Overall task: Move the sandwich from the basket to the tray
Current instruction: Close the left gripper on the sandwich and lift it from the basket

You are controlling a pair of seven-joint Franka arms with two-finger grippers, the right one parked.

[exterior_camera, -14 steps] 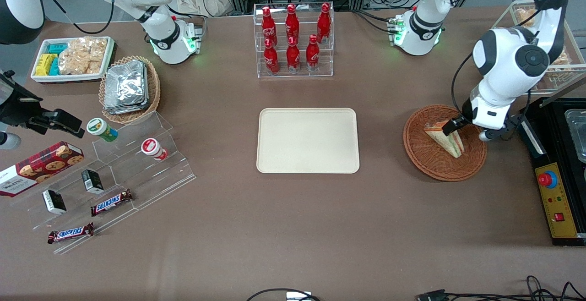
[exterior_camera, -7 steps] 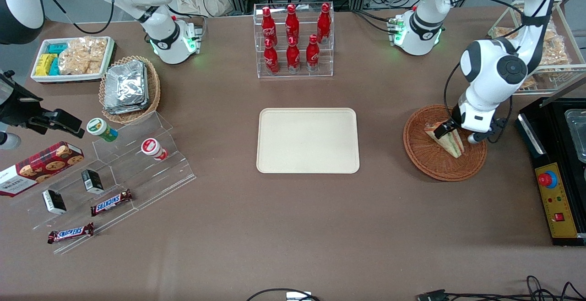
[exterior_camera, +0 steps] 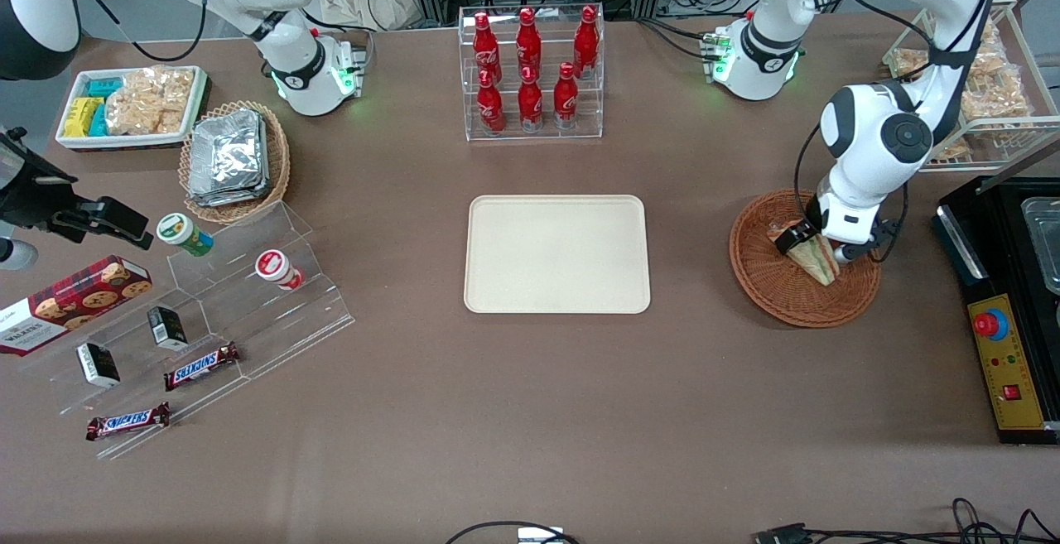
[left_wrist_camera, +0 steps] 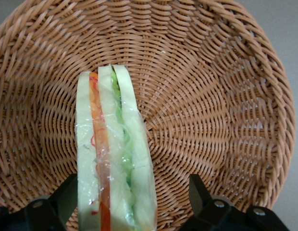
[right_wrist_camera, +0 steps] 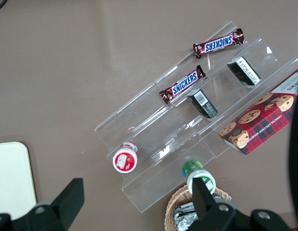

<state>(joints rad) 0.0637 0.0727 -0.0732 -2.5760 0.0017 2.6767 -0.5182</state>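
Cream tray (exterior_camera: 556, 253) mid-table, bare. Wrapped sandwich (exterior_camera: 816, 257) on edge in reddish wicker basket (exterior_camera: 774, 291), toward working arm's end. Hand (exterior_camera: 814, 245) low in basket, fingers (left_wrist_camera: 67, 195) apart, straddling sandwich (left_wrist_camera: 113, 154), not clamped.

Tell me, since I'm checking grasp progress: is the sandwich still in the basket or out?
In. The sandwich stands on edge on the basket weave, the open gripper straddling it, fingers apart on either side.
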